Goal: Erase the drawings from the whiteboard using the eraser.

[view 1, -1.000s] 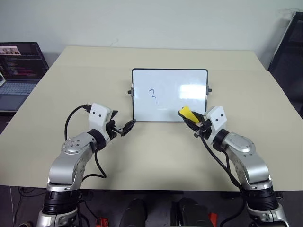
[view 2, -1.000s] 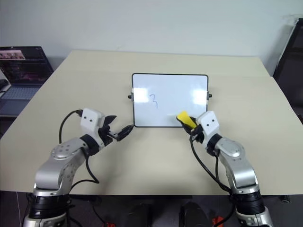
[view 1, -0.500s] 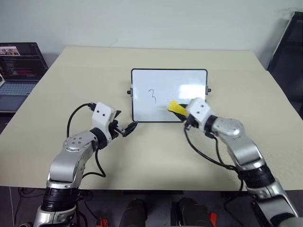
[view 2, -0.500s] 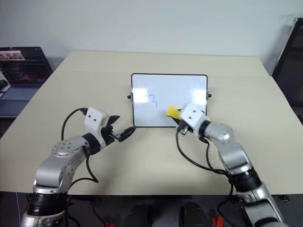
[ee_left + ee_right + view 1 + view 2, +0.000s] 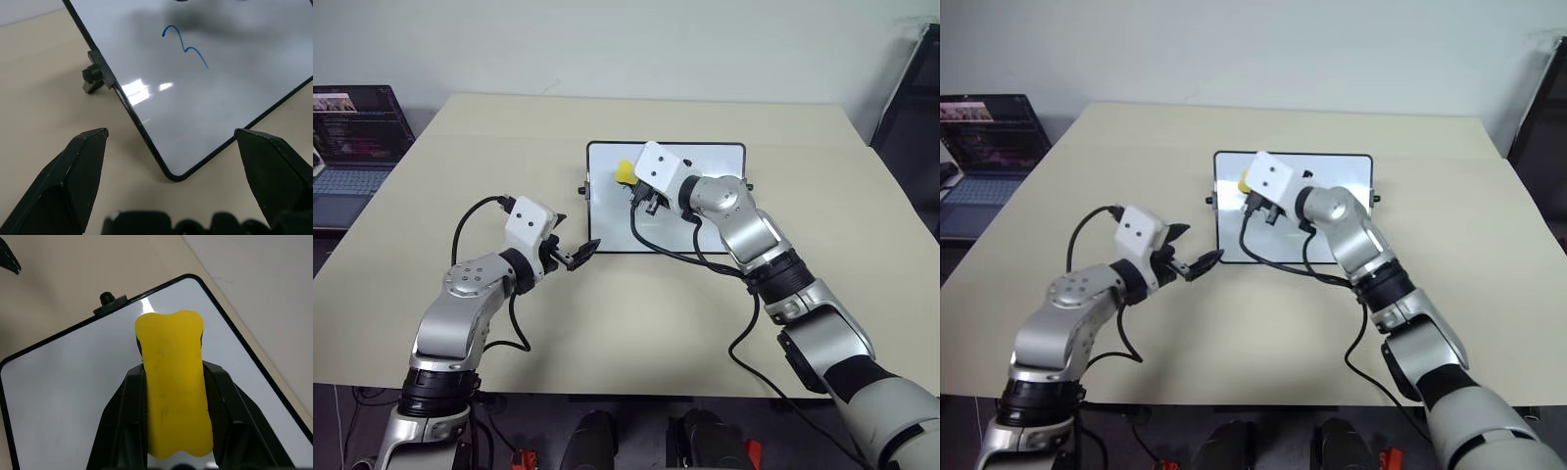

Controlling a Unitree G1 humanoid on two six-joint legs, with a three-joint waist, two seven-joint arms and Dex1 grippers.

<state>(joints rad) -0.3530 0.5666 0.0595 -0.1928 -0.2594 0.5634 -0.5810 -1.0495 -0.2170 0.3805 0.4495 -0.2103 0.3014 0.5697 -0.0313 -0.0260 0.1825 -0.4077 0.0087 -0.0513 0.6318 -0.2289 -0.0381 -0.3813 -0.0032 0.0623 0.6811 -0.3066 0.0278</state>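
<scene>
Gripping the eraser (image 5: 174, 382) — right gripper (image 5: 628, 186) over the whiteboard (image 5: 715, 230) | left gripper (image 5: 579, 255) spread wide at whiteboard's near corner | drawings (image 5: 186, 45) — on whiteboard

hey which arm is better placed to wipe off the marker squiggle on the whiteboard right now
Right. Its tool is shut on the eraser, above the whiteboard near the drawing. The left tool is open and empty by the board's near corner.
</scene>
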